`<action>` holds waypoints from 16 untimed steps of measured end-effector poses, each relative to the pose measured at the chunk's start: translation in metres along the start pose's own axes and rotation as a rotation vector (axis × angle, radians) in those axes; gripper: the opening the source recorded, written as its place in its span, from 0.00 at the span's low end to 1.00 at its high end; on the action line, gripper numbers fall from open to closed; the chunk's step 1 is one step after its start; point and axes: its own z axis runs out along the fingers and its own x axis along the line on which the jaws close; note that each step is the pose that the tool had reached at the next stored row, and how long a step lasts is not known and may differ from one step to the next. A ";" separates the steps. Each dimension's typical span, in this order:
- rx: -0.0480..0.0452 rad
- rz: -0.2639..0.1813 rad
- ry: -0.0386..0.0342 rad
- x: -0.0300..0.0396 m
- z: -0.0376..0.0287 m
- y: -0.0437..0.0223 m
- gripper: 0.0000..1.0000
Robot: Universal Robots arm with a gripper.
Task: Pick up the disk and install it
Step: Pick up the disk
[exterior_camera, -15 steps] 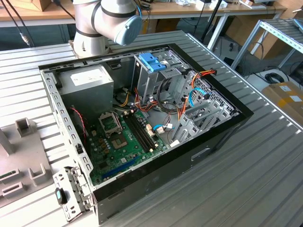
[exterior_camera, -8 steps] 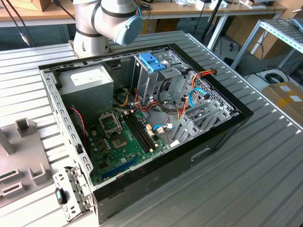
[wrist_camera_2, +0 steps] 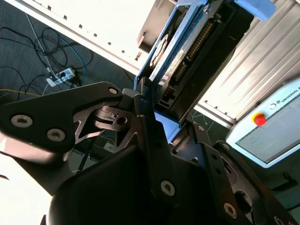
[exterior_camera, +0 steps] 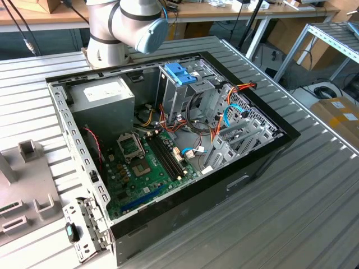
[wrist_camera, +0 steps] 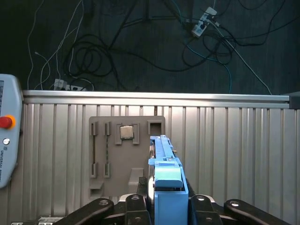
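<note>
Now the fingers (wrist_camera_2: 144,110) clamp the disk (wrist_camera: 166,187) by its flat sides, edge-up, clear of the parts tray (wrist_camera: 140,123), a grip that looks suited to slotting in.

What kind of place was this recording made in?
Probably a robotics lab or workshop set up for computer assembly: a robot arm at a ribbed metal table, its gripper holding the disk, an open computer case on the table, and loose cables on the floor beyond.

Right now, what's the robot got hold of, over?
Jaws shut on the disk. Disk held edge-on, clear of the table. Grey tray beyond it. Nothing touching it.
</note>
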 end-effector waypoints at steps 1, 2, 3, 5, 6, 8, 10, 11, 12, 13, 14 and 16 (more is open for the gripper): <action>0.0000 0.000 0.0000 0.0000 0.0000 -0.0002 0.37; 0.0001 0.000 0.0000 0.0000 0.0000 -0.0005 0.37; 0.0000 0.000 0.0000 0.0000 0.0000 -0.0007 0.37; 0.0000 0.000 0.0000 0.0000 -0.0001 -0.0014 0.37; 0.0001 0.000 0.0000 0.0000 0.0000 -0.0016 0.37; -0.0001 0.000 0.0001 0.0000 -0.0001 -0.0021 0.37; 0.0001 0.000 0.0001 0.0001 -0.0001 -0.0027 0.37; 0.0000 0.000 0.0001 0.0000 -0.0001 -0.0030 0.37; 0.0000 0.000 0.0001 0.0001 -0.0001 -0.0035 0.37; 0.0000 0.000 0.0002 0.0001 -0.0002 -0.0040 0.37; 0.0000 0.000 0.0002 0.0001 -0.0002 -0.0046 0.37; 0.0000 0.000 0.0003 0.0001 -0.0002 -0.0057 0.37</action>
